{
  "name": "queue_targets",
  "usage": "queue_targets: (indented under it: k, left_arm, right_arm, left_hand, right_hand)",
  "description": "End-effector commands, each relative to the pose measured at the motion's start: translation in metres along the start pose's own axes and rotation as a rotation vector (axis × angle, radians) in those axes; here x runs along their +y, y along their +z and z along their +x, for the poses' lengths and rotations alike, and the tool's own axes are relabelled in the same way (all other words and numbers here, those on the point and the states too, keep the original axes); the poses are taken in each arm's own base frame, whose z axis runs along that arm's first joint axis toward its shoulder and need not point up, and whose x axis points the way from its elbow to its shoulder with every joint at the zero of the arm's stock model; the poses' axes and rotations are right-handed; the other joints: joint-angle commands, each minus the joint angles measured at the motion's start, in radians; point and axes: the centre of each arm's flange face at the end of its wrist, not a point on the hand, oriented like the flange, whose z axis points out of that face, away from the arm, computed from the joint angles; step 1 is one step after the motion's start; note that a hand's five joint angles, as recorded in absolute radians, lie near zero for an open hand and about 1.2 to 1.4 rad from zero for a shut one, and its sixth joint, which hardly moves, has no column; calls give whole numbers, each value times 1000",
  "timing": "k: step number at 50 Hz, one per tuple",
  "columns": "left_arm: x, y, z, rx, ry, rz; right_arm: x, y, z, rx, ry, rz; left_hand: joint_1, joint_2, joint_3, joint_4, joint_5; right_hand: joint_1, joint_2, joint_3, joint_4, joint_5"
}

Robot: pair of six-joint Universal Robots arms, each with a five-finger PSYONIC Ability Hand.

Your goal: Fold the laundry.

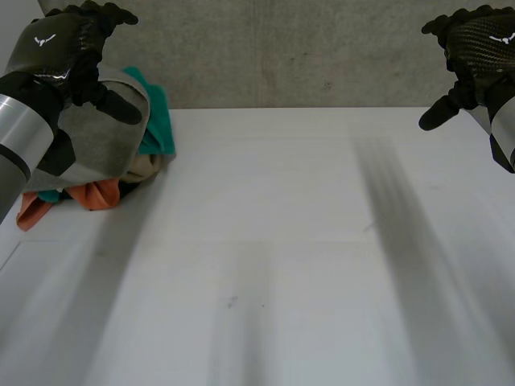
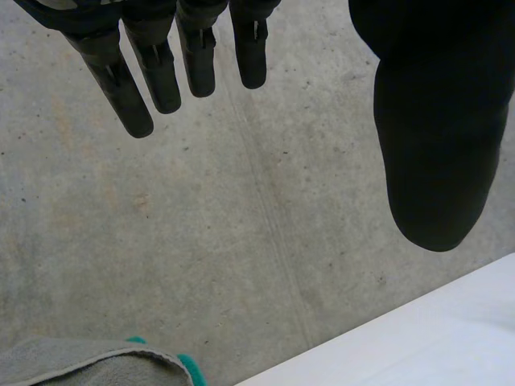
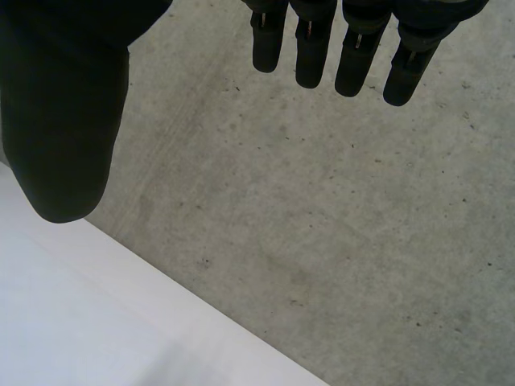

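A pile of laundry lies at the table's far left: a grey cloth on top, a teal cloth behind it, an orange cloth and a beige piece beneath. My left hand hovers high above that pile, open, fingers straight and holding nothing; the grey cloth's edge and a bit of teal lie below it. My right hand hangs raised at the far right, open, with straight fingers and thumb apart, empty.
The white table stretches across the middle and front. Behind its far edge lies a grey concrete floor. The table's far edge runs under the right hand.
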Motion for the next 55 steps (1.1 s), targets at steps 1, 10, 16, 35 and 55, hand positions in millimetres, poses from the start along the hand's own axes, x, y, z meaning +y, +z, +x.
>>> queue_targets:
  k: [1,10,16,35,55]
  left_arm:
    - [-2,3,0,1,3,6]
    - [-3,16,-5,-6,12,23]
    - [19,67,-47,-103,67,17]
    - [177,168,-156,-248,641,-5]
    - [-35,114,8,-91,281,401]
  right_arm:
    - [1,0,1,3,0,-2]
    - [1,1,1,5,-1,-3]
    - [2,1,0,1,0,-6]
    - [25,7,-7,-24,-6,-73]
    - [34,10,-10,-35,-10,-97]
  left_hand:
    - [-99,-103,-98,-101,-100]
    - [-93,-97,-92,-95,-94]
    - [-90,-94,-89,-92,-91]
    - [6,2,8,4,5]
    - [1122,1118,1123,1120,1121]
  right_hand:
    - [-97,-96,-104,-102,-102]
    - [-97,-96,-104,-102,-102]
    - [-97,-96,-104,-102,-102]
    - [-97,-96,-104,-102,-102]
    - [-97,-96,-104,-102,-102]
